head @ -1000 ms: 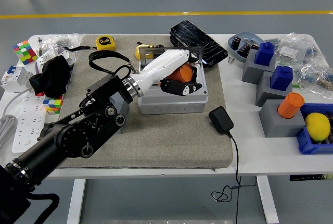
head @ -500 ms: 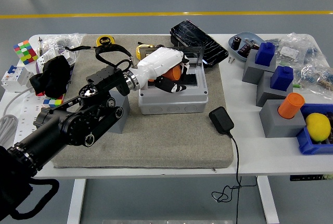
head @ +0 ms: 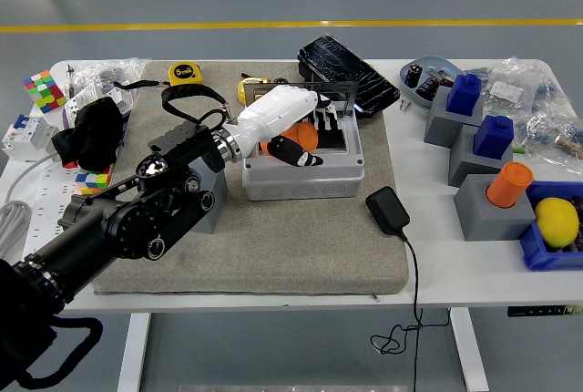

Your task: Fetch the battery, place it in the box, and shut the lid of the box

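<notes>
A light grey box [head: 305, 180] stands on the grey mat [head: 273, 246] at the table's middle. Its clear lid [head: 339, 100] stands open at the back. My left hand [head: 293, 141], white with black fingertips, reaches in from the left and is over the box's left half. Its fingers have opened around an orange battery [head: 302, 136] at the box's opening. I cannot tell whether the battery touches the box's floor. My right arm is out of view.
A black adapter [head: 387, 210] with its cord lies right of the box. A black flat device [head: 346, 66] and yellow tape measures [head: 185, 73] lie behind. Grey blocks with blue pieces [head: 466, 93] and an orange cylinder [head: 508, 183] stand at the right, by a lemon [head: 556, 221].
My left hand has pulled back to the left and slightly down over the box, and the orange battery has moved with it. The lid has stayed open.
</notes>
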Robot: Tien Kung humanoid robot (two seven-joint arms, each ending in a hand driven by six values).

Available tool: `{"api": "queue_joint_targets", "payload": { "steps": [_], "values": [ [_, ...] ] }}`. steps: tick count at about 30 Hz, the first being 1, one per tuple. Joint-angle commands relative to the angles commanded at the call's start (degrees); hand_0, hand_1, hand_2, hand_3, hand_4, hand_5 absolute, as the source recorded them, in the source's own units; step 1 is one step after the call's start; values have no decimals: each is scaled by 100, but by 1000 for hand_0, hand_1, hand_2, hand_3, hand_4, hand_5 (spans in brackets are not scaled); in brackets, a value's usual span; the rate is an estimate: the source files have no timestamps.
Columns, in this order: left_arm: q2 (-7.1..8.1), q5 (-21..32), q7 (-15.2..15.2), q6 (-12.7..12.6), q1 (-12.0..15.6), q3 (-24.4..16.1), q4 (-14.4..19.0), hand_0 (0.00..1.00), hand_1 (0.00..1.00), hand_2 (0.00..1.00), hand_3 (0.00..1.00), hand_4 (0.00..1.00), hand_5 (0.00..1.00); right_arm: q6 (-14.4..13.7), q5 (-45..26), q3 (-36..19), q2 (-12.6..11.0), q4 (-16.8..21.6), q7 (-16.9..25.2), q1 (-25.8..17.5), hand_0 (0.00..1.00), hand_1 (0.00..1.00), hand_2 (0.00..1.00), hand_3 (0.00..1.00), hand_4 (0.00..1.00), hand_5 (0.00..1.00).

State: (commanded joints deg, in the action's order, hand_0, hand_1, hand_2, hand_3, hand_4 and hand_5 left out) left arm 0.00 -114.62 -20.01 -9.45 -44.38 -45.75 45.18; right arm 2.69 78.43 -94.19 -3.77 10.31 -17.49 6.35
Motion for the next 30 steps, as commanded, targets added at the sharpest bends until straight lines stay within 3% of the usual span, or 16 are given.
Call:
{"api": "queue_joint_targets", "payload": {
  "steps": [9,14,15,19,20,21,26,27,30],
  "values": [
    [0,80,-24,-38,86,14,206,376,548,569,654,998,103,-4,0,-24,4,0,3,-13,769,722,730,737,998,710],
    [0,285,-375,-282,191,-201,527,376,548,569,654,998,103,-5,1,-40,4,0,3,-18,769,722,730,737,998,710],
    [0,345,-466,-327,211,-268,582,436,602,557,606,998,270,-7,1,-44,6,0,5,-19,769,722,730,736,998,710],
    [0,506,-660,-446,242,-607,719,436,602,557,606,998,270,-7,13,-56,10,0,-1,-25,769,722,730,736,998,710],
    [0,510,-634,-436,236,-696,721,436,602,557,606,998,270,-8,8,-53,9,0,0,-26,769,722,730,736,998,710],
    [0,489,-548,-376,220,-798,702,734,727,695,729,998,312,-6,-5,-39,7,0,1,-26,769,722,731,736,998,710],
    [0,369,-68,-85,166,-1045,533,734,727,695,729,998,312,-4,-24,-5,3,0,4,-23,769,722,731,736,998,710],
    [0,372,57,-10,163,-1053,483,804,780,747,783,998,338,-5,-22,-6,4,0,3,-25,770,722,731,736,998,709],
    [0,385,331,134,169,-1057,385,804,780,747,783,998,338,-3,-19,-4,4,0,0,-30,770,722,731,736,998,709]
  ]
}}
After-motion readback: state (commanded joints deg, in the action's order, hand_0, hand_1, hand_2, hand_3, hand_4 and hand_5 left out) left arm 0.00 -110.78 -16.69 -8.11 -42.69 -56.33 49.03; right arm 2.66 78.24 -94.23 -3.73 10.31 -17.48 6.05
